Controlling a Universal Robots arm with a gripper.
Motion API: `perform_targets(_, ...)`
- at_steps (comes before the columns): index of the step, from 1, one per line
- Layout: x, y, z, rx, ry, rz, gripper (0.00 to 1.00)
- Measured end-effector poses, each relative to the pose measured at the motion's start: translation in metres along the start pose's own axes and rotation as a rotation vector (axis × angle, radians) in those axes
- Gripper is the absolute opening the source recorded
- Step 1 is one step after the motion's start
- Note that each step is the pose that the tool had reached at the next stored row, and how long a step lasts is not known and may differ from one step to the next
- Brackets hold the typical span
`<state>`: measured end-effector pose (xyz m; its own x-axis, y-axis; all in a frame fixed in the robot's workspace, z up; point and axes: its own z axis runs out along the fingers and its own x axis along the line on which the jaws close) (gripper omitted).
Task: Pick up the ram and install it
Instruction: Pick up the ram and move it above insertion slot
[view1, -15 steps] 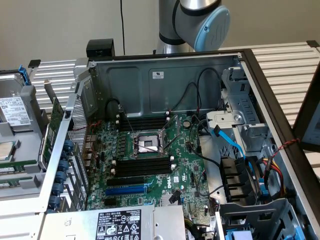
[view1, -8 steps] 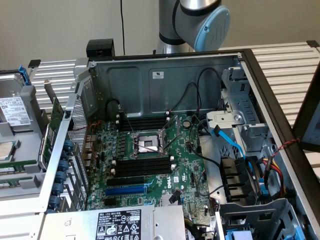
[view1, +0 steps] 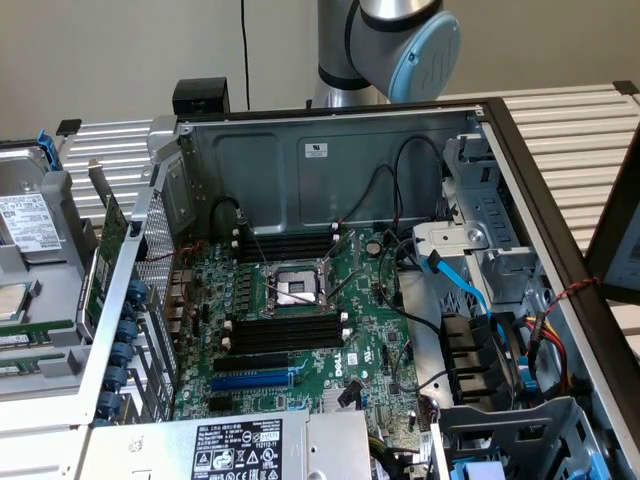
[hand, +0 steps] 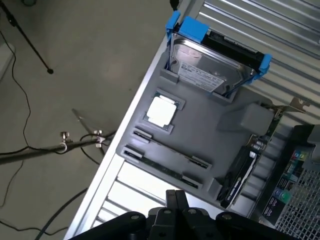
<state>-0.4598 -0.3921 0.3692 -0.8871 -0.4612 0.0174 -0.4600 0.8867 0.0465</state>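
Nothing of the task shows as done. The ram (hand: 162, 168) lies on edge in a groove of the gray tray (hand: 210, 135), outside the case. The gripper (hand: 175, 198) hangs over that tray with jaws pressed together on nothing, and the long black slots (view1: 285, 330) on the motherboard (view1: 320, 395) look empty. The tray sits at the edge of the slatted surface (hand: 127, 192) with open air above and the processor chip (hand: 161, 111) apart from the ram, whereas the slots are hemmed in by the case wall (view1: 300, 160), the socket (view1: 295, 288) and loose cables.
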Motion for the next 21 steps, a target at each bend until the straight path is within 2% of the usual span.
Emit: perform_targets(21,0.0,-0.0002,0.0051,0.0067,0.0179,-0.384,0.1)
